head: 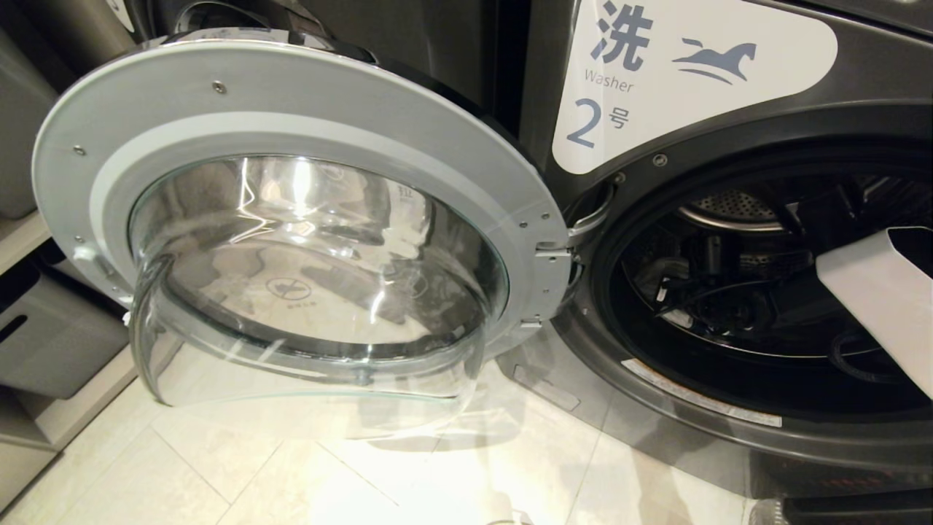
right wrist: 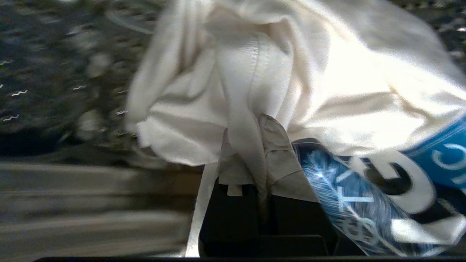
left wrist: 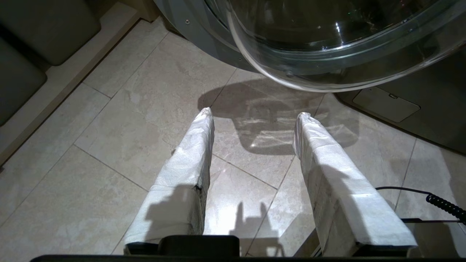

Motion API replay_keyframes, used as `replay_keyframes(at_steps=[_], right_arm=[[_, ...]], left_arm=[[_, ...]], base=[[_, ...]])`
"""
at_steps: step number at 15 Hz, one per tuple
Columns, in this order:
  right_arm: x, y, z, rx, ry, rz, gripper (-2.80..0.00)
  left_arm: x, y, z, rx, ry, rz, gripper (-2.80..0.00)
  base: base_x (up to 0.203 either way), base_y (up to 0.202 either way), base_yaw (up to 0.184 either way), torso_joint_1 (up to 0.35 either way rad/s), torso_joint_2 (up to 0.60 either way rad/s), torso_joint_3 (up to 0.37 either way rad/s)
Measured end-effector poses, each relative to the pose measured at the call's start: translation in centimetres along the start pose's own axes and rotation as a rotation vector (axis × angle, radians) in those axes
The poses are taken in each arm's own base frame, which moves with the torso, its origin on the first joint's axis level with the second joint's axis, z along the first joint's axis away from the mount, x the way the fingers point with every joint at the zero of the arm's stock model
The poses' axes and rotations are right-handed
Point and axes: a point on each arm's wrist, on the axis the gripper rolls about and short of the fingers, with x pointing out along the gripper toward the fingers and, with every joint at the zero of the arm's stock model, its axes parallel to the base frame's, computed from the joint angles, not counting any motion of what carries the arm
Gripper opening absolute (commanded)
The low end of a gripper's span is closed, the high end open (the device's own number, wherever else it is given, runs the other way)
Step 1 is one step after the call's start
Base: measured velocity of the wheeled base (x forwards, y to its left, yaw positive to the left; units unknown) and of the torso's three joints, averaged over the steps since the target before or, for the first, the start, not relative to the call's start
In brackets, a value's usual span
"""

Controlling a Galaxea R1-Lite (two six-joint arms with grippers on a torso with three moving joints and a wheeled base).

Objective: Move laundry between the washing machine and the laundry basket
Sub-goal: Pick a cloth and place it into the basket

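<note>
Head view: washing machine [head: 700, 182] numbered 2 at right, round glass door [head: 291, 240] swung wide to the left over pale floor tiles [head: 219, 481]. Drum mouth dark, facing the camera; white-wrapped right arm [head: 885, 292] reaching in from the right edge, its gripper hidden inside.

Left wrist view: left gripper [left wrist: 253, 116] hanging above the tiles just beside the door's glass bowl, holding nothing; white-wrapped fingers [left wrist: 189, 160] standing apart with bare floor between them.

Right wrist view: right gripper [right wrist: 247, 160] inside the drum, jaws pressed together, pinching a fold of the white garment [right wrist: 291, 80]. Cloth bunched, no clear long axis, spreading away from the fingertips; blue printed patch [right wrist: 364, 196] alongside.
</note>
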Motion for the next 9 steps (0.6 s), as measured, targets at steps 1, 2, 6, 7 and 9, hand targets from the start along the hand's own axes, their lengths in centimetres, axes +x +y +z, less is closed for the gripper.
replay_keyframes(at_steps=[1,2,6,7,9], right_arm=[[0.2,-0.3,0.0,0.003,0.001,-0.008,-2.80],[0.3,-0.7,0.0,0.004,0.003,-0.016,-2.80],[0.1,-1.3,0.4,0.009,0.014,-0.031,-2.80],[-0.2,-1.5,0.6,0.014,0.024,-0.035,-2.80],[-1.3,-1.7,1.2,0.020,0.042,-0.036,-2.80]], left_arm=[[0.0,0.0,0.0,0.000,0.000,0.000,-2.80],[0.0,0.0,0.0,0.000,0.000,0.000,-2.80],[0.0,0.0,0.0,0.000,0.000,0.000,-2.80],[0.0,0.0,0.0,0.000,0.000,0.000,-2.80],[0.0,0.0,0.0,0.000,0.000,-0.001,-2.80]], base=[[0.000,0.000,0.000,0.000,0.00,0.000],[0.000,0.000,0.000,0.000,0.00,0.000],[0.000,0.000,0.000,0.000,0.00,0.000],[0.000,0.000,0.000,0.000,0.00,0.000],[0.000,0.000,0.000,0.000,0.00,0.000]])
